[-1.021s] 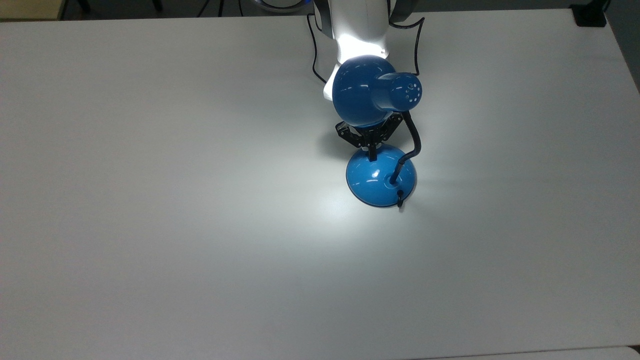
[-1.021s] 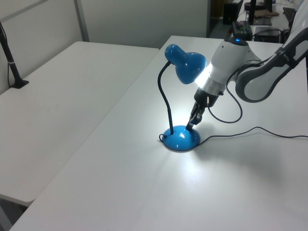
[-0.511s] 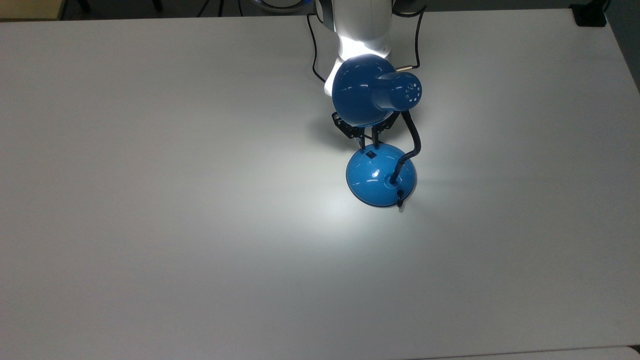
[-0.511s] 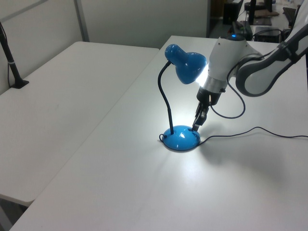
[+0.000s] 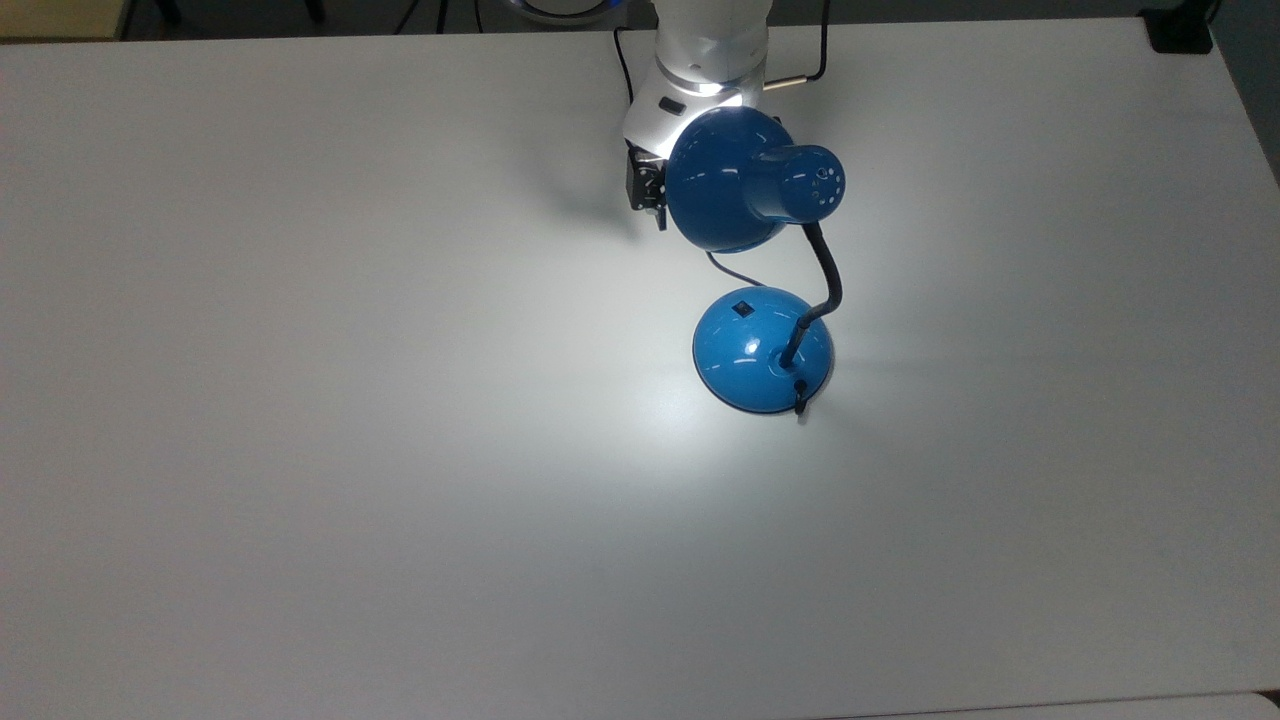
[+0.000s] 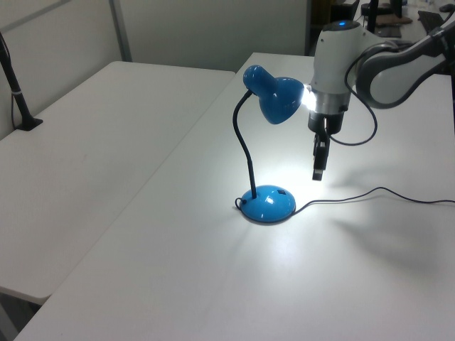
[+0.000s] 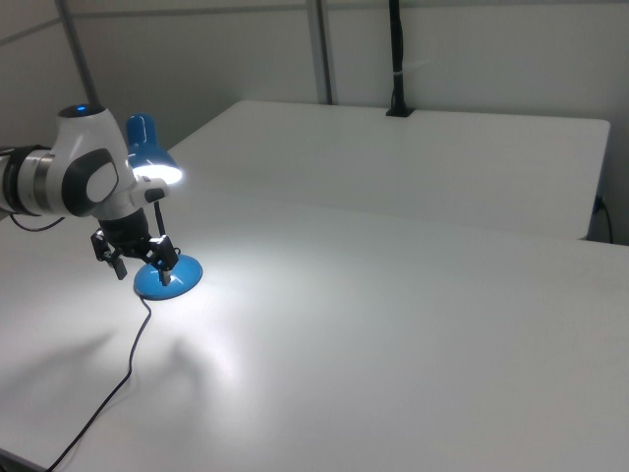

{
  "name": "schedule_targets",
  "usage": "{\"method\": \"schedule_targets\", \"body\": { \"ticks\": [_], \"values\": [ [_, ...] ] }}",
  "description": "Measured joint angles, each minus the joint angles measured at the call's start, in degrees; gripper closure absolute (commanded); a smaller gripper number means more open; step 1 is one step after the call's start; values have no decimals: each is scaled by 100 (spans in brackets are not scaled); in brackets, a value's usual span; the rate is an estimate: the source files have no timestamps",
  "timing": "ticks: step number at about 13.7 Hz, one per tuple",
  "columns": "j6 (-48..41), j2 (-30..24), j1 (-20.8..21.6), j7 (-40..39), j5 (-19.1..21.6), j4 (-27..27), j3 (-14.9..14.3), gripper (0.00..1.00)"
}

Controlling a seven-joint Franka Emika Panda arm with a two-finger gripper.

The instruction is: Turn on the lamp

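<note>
My gripper (image 7: pixel 138 258) at right view's far left, raised off table (image 7: pixel 413 295), fingers spread wide, holding nothing, just beside lamp (image 7: pixel 157 221).

Lamp next along, mid-table, lit, bright pool under shade.

Handling, my guess: glossy dome base slick, poor for pinching; gooseneck bends, shade would swing if bumped; base likely weighted, stays put under light press.

No grip needed: touch point is small black switch (image 5: pixel 741 308) on base top, one fingertip straight down.

Cord (image 7: pixel 108 388) trails toward camera, snag risk.

We count one lamp (image 5: pixel 762 350), one gripper (image 6: pixel 319 170), one black cord (image 6: pixel 377 195) and two white tables (image 6: pixel 106 128).
</note>
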Motion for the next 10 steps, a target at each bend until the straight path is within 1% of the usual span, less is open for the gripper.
{"method": "schedule_targets", "body": {
  "ticks": [3, 4, 6, 8, 10],
  "values": [
    [-719, -296, -316, -46, -29, 29, -9, 0],
    [-1037, -497, -469, -102, -51, 44, -13, 0],
    [-1477, -744, -693, -167, -75, 209, -15, 0],
    [-2158, -888, -981, -290, -77, 693, -20, 0],
    [-2718, -918, -1280, -390, -77, 1289, -30, 0]
  ]
}}
